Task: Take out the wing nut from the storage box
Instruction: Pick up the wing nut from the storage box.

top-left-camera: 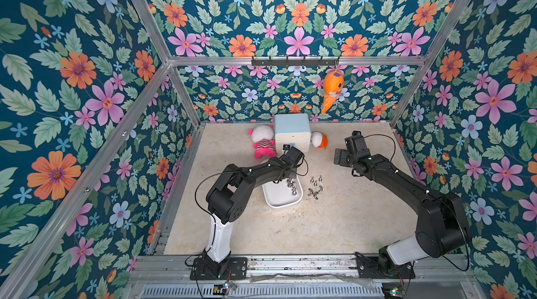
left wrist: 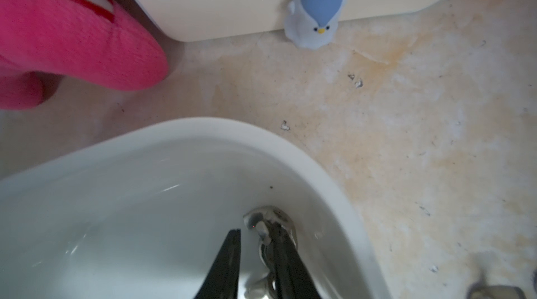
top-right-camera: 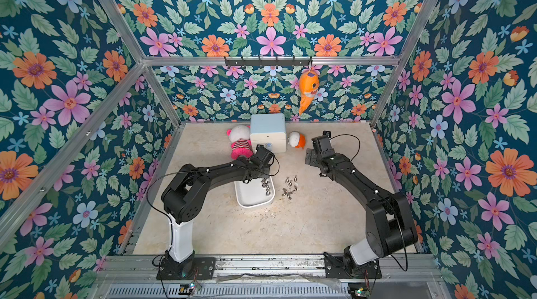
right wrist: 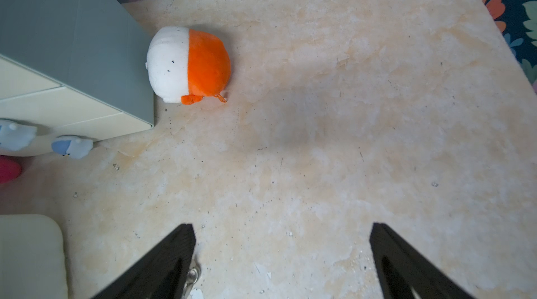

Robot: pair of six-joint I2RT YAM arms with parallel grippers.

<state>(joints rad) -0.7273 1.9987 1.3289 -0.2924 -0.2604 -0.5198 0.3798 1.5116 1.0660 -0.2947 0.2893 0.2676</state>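
Top views — mottled beige tabletop [top-left-camera: 261, 225], floral walls [top-left-camera: 72, 79].

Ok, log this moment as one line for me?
stage: grasping in storage box | left claw: closed on a wing nut, still inside box | right claw: open, empty, above table | loose wing nuts: beside box

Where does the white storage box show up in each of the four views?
Top views: storage box at table centre, partly under the left arm.
Left wrist: its rim curves across the lower half.
Right wrist: only a corner, lower-left edge.
Shared landmark: drawer cabinet.
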